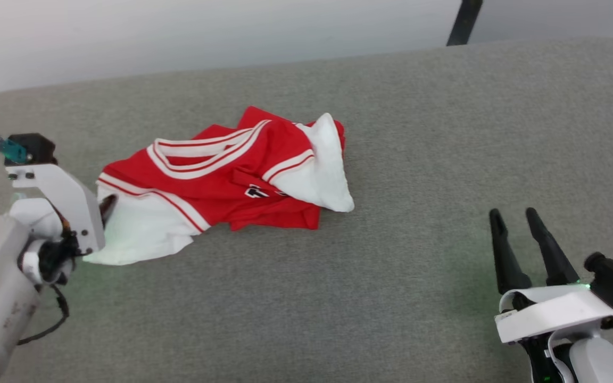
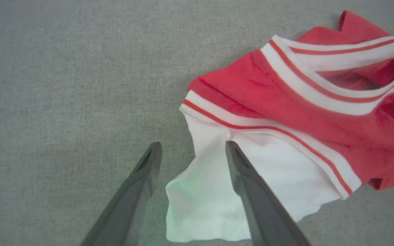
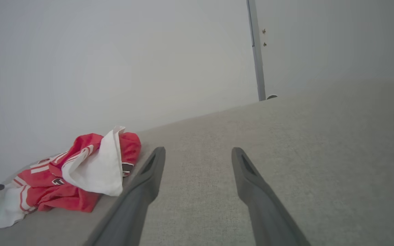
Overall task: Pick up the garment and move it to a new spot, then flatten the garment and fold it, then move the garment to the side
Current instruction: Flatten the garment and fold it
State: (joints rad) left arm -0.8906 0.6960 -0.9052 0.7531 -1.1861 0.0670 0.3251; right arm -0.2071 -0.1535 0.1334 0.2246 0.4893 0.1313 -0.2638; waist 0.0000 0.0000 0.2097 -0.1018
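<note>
Left wrist view has the left claw (image 2: 193, 146) with its 2 dark fingers spread wide and gripping nothing. The near white sleeve (image 2: 210, 191) of the garment (image 2: 286, 102) lies flat on the gray counter (image 2: 63, 85), partly in the gap between them. One finger crosses above the sleeve cloth, but I cannot tell whether it touches. Past the sleeve's red-and-white trim the red body bunches up, and the striped collar (image 2: 337, 92) gapes open at the far right of that view. In the head view the garment sits crumpled in a low heap left of the counter's middle, collar upward. The other white sleeve (image 1: 320, 170) is flopped over its right end, and a scrap of black, white-edged numbers (image 1: 258, 191) peeps from the folds. The left claw meets the heap at its left end, with a dark fingertip just at the edge of the near white sleeve. The right claw (image 1: 514, 214) is at the near right, well apart from the garment, with its 2 fingers pointing to the far side, wide and empty over bare counter. The right wrist view agrees: fingers parted, nothing between them, the garment low at the left, and a pale wall (image 3: 149, 68) beyond the counter's far edge.
</note>
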